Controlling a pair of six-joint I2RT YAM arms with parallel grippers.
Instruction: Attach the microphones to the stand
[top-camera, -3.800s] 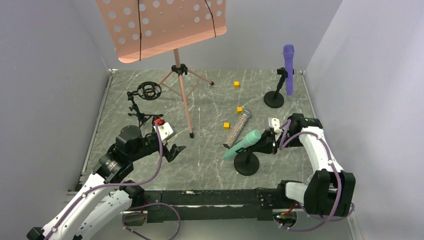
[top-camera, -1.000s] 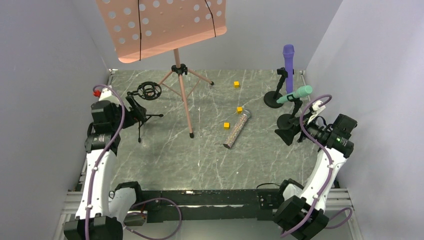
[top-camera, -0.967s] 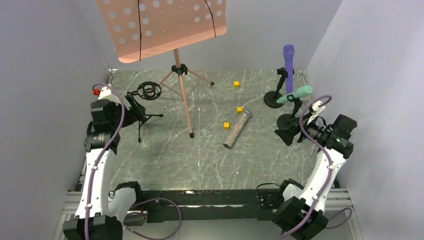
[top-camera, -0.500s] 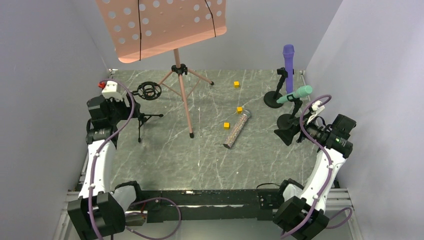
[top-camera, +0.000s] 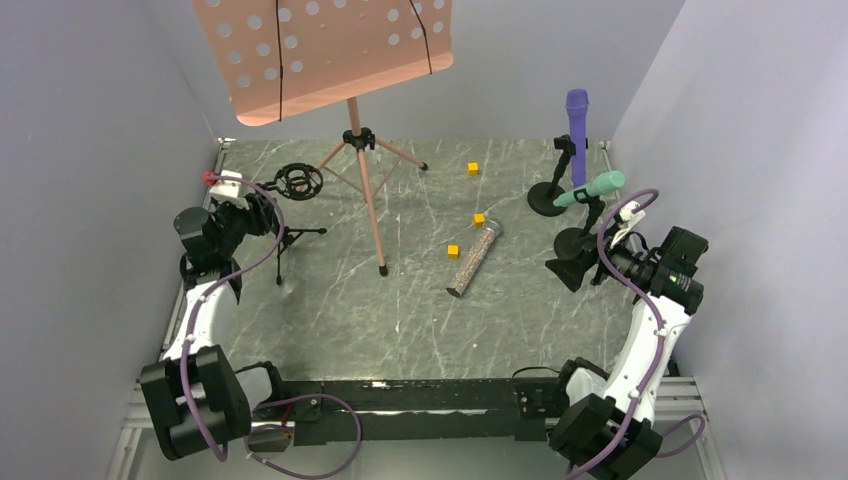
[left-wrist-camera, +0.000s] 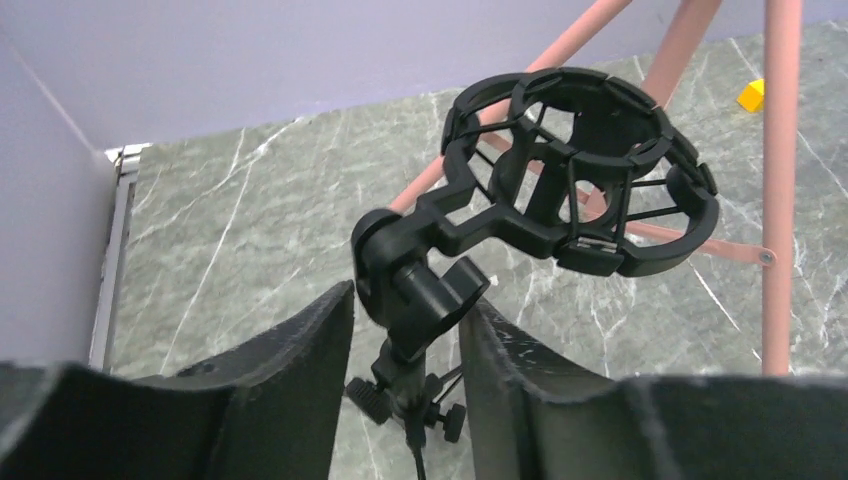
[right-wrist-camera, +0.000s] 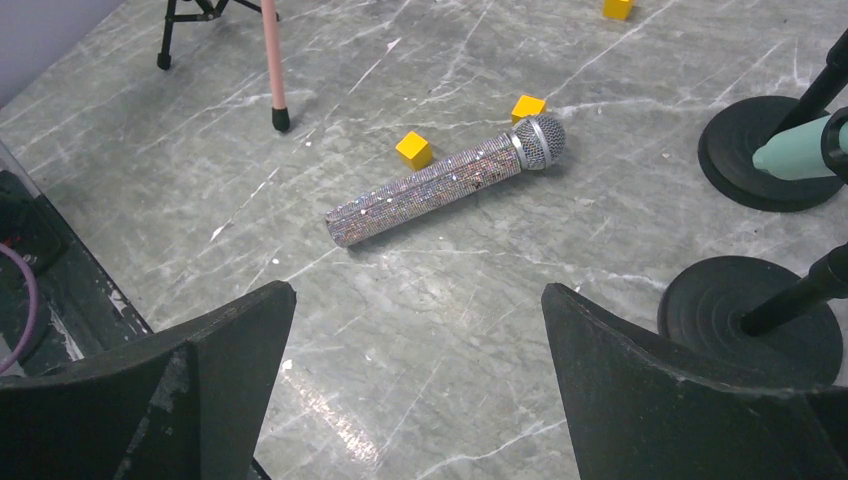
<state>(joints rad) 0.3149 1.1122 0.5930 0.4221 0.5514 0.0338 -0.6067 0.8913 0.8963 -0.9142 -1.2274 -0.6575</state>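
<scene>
The purple microphone (top-camera: 577, 120) stands upright in its clip at the back right. The mint-teal microphone (top-camera: 592, 187) sits tilted in the clip of the nearer round-base stand (top-camera: 577, 243). Flat on the table lies the glittery silver-pink microphone (top-camera: 474, 259), which the right wrist view also shows (right-wrist-camera: 435, 190). My left gripper (left-wrist-camera: 408, 300) is closing about the pivot joint of the black shock-mount stand (left-wrist-camera: 580, 170), a finger against each side. My right gripper (top-camera: 570, 268) hangs wide open beside the round-base stands, holding nothing.
A pink music stand (top-camera: 330, 50) on a tripod rises at the back, one leg tip (top-camera: 383, 270) near mid-table. Two of the three yellow cubes (top-camera: 473, 169) lie close to the glittery microphone. Walls close in on left and right.
My left arm swung its wrist round to the shock-mount stand and its jaws narrowed from wide open about the joint. The right arm rose, moved sideways and opened its gripper.
</scene>
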